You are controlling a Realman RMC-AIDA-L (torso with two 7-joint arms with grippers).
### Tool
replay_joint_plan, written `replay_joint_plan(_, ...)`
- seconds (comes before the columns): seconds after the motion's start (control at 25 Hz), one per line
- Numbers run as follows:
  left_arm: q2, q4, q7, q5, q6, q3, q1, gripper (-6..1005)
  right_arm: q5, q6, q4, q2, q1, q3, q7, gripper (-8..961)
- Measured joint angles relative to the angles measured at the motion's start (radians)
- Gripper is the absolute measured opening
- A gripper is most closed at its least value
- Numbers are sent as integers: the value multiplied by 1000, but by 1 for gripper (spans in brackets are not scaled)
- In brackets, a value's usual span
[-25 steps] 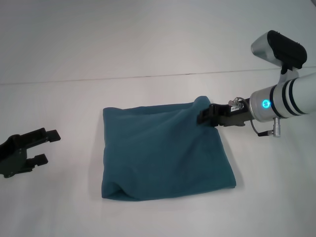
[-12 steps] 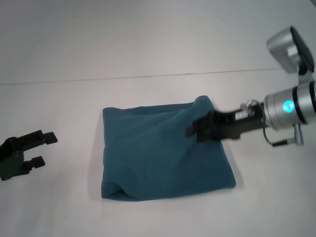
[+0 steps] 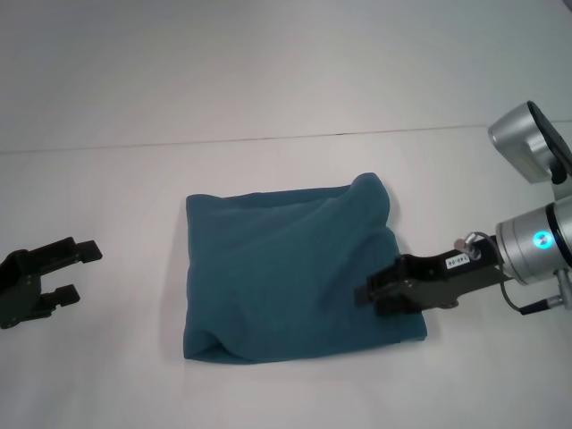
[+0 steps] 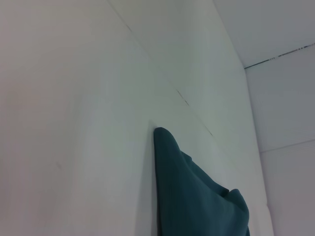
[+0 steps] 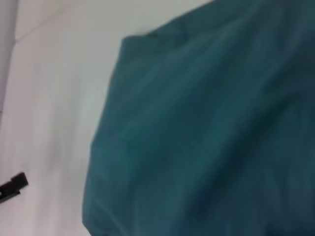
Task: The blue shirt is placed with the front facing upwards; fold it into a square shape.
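Observation:
The blue shirt (image 3: pixel 286 277) lies folded into a rough square in the middle of the white table, with no lettering showing. Its far right corner is slightly bunched up. My right gripper (image 3: pixel 375 298) hovers over the shirt's near right edge, open and holding nothing. The right wrist view is filled by the shirt (image 5: pixel 206 137) from close above. At the table's left my left gripper (image 3: pixel 77 269) rests open and empty, well apart from the cloth. One corner of the shirt (image 4: pixel 192 196) shows in the left wrist view.
The white table (image 3: pixel 268 89) stretches around the shirt on all sides, with a thin seam line (image 3: pixel 268 138) across the back. A tip of the left gripper (image 5: pixel 12 186) shows far off in the right wrist view.
My right gripper has left the shirt's far right corner and swung toward me, to the near right edge. The shirt stayed put. The left gripper has barely moved.

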Motion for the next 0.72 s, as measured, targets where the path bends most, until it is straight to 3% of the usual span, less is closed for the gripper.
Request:
replay_joint_plan(0.28, 0, -1, 0, 0, -2, 0, 0, 946, -18, -16, -5, -19, -21, 0, 12, 480)
replay_joint_plan(0.72, 0, -1, 3, -9, 6, 2, -2, 944, -52, -67, -40, -27, -30, 33, 24, 494)
